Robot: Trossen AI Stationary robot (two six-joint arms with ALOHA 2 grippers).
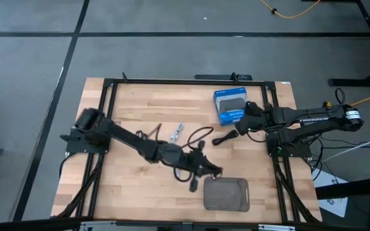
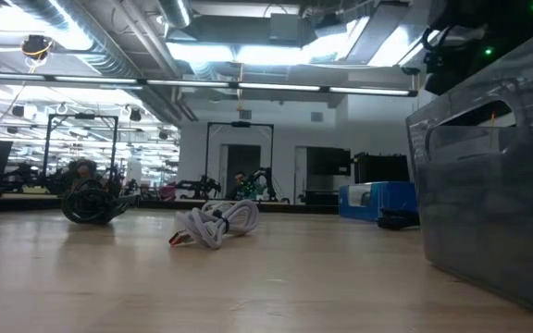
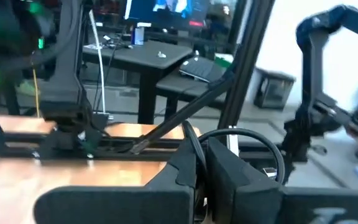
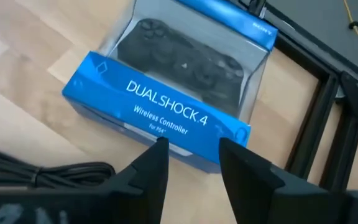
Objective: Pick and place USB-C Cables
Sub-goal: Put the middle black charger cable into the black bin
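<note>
Hovering just beside blue box [image 4: 166, 106], R gripper [image 4: 189, 163] unclenched; L gripper [image 1: 216, 171] state unclear, near grey bin [image 1: 226, 194].

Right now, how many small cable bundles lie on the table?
4: two white bundles centrally, a black coil beside them, a black cable near the blue box. The left arm may hide more.

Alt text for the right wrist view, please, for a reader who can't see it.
A blue DualShock 4 wireless controller box lies on the wooden table, a dark controller showing through its clear window. The right gripper points at the box's near edge, fingers apart with nothing between them. A black cable lies beside the gripper, and the black table frame runs behind the box.
</note>
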